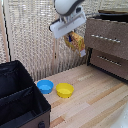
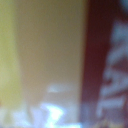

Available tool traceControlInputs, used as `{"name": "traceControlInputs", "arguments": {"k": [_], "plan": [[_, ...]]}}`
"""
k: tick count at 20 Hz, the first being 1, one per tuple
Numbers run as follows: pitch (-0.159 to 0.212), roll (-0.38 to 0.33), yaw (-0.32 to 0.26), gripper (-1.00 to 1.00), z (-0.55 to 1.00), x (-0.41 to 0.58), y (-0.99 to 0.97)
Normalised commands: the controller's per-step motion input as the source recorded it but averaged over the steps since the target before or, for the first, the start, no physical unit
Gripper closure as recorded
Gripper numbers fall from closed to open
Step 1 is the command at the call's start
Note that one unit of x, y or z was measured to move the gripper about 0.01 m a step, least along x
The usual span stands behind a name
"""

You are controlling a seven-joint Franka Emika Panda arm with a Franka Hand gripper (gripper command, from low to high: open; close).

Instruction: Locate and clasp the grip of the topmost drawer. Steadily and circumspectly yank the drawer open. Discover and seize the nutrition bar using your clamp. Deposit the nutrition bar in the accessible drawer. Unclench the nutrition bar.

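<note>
My clamp (image 1: 73,33) hangs in the air, shut on the nutrition bar (image 1: 76,43). The yellow-orange packet with red print dangles tilted below the white head. It is well above the table, just off the topmost drawer (image 1: 107,37) toward the exterior view's left. That drawer stands pulled out, with a dark opening above its grey-brown front and silver bar handle. The wrist view is filled by a blurred close-up of the nutrition bar (image 2: 45,60), yellow with a red band; the fingers do not show there.
A like drawer (image 1: 111,62) sits closed below. On the wooden table (image 1: 95,100) stand a blue bowl (image 1: 45,86) and a yellow bowl (image 1: 64,90). A black box (image 1: 20,97) fills the near corner on the exterior view's left. A slatted wall stands behind.
</note>
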Motion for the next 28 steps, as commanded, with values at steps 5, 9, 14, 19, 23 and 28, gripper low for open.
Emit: {"name": "traceControlInputs", "arguments": {"k": [5, 9, 14, 19, 23, 28], "plan": [[0.029, -0.016, -0.129, 1.0, 1.0, 0.261, 0.04], [0.061, -0.001, -0.084, 1.0, 1.0, 0.195, -0.19], [0.083, 0.0, -0.047, 1.0, 0.99, 0.194, -0.29], [0.092, 0.041, -0.026, 1.0, 0.9, 0.163, -0.52], [0.058, 0.081, -0.007, 1.0, 0.87, 0.154, -0.73], [0.078, 0.082, 0.001, 1.0, 0.79, 0.076, -0.8]]}}
